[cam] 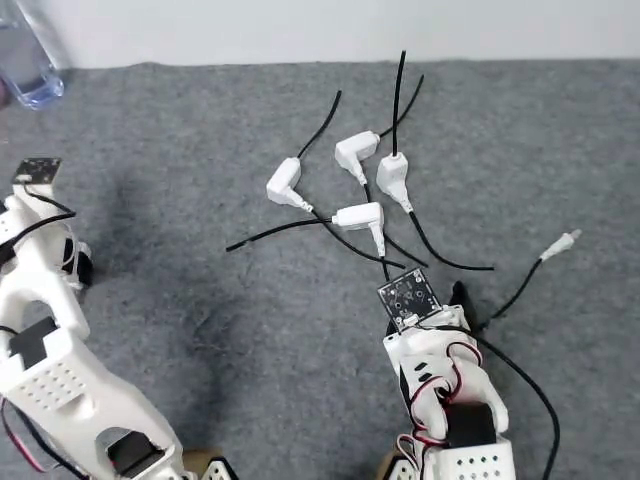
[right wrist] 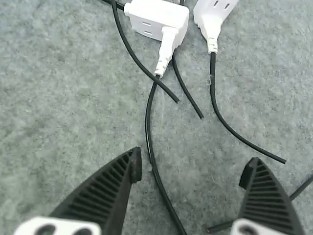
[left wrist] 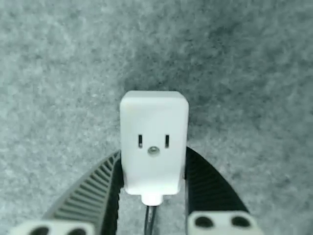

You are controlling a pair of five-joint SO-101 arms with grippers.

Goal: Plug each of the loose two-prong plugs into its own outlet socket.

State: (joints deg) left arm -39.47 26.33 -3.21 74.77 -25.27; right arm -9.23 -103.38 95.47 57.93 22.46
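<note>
Bench arrangement for the plug-and-socket task, laid out on a grey felt desk [cam: 200,330]. The left jaws are clamped on a white outlet socket [left wrist: 154,142], one jaw pressed to each flank of its body. The face of this socket is turned towards the wrist camera, so that two upright slots and a round earth hole beneath them are seen. Its black lead [left wrist: 149,218] leaves the end of the socket that lies deepest between the jaws. The socket is held above bare felt. The right jaws are spread wide apart and grip nothing. A black cord [right wrist: 149,127] is laid on the felt between them, closer to one jaw than to the other and touched by neither. Ahead of the right jaws the nearest socket [right wrist: 156,17] is found, its slotted face turned sideways, towards the jaws. A second socket [right wrist: 215,7] is placed just beside it, and their leads run apart in front of the jaw tips. In the high view these two are shown as part of a socket cluster [cam: 284,184] of four white bodies, set beyond the right jaws. One loose two-prong plug [cam: 568,240] is seen off to the right of the right jaws, well apart from the cluster, on the end of its own black lead. A clear bottle [cam: 25,60] is stood far beyond the left jaws, at the desk's back corner; its contents cannot be told.
</note>
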